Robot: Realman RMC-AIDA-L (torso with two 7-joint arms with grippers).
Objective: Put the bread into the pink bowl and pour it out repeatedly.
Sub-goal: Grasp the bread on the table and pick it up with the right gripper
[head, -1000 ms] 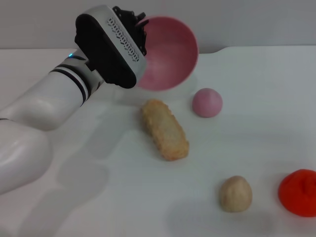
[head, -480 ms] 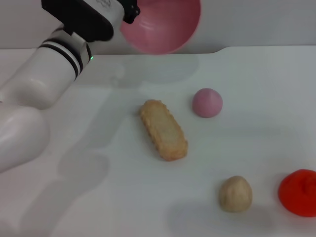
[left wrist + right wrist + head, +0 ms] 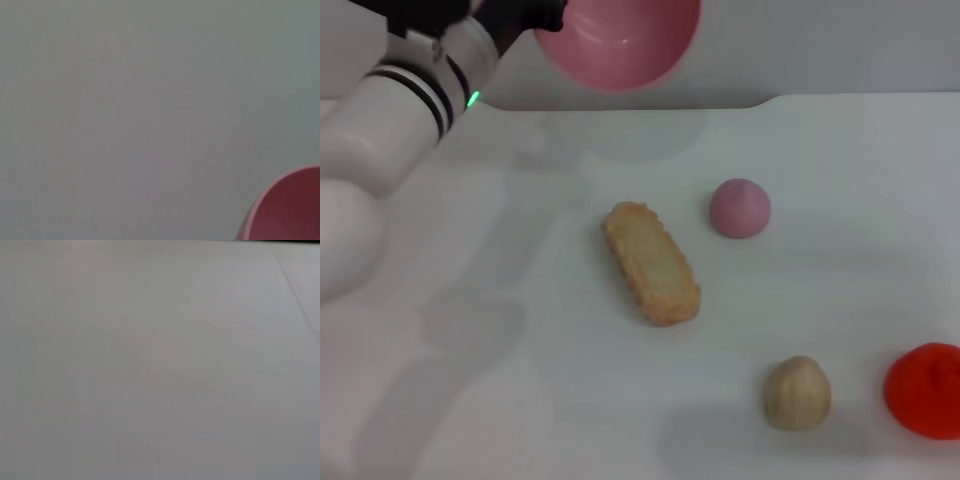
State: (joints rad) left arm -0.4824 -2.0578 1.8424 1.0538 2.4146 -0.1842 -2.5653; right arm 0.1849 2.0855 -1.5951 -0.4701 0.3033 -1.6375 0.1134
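Bowl (image 3: 618, 40) lifted higher by the left gripper (image 3: 542, 18) — clamped on its rim, off the table (image 3: 840, 300).
Bread (image 3: 651, 262) lies flat mid-table, long axis running from far-left to near-right — pale side up.

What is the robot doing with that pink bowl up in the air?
The left arm holds the pink bowl high at the far edge of the table, off the surface. The bread lies on the table in the middle, out of the bowl. Near it sit a small pink dome, a beige lump and a red blob. The right arm is not in sight.
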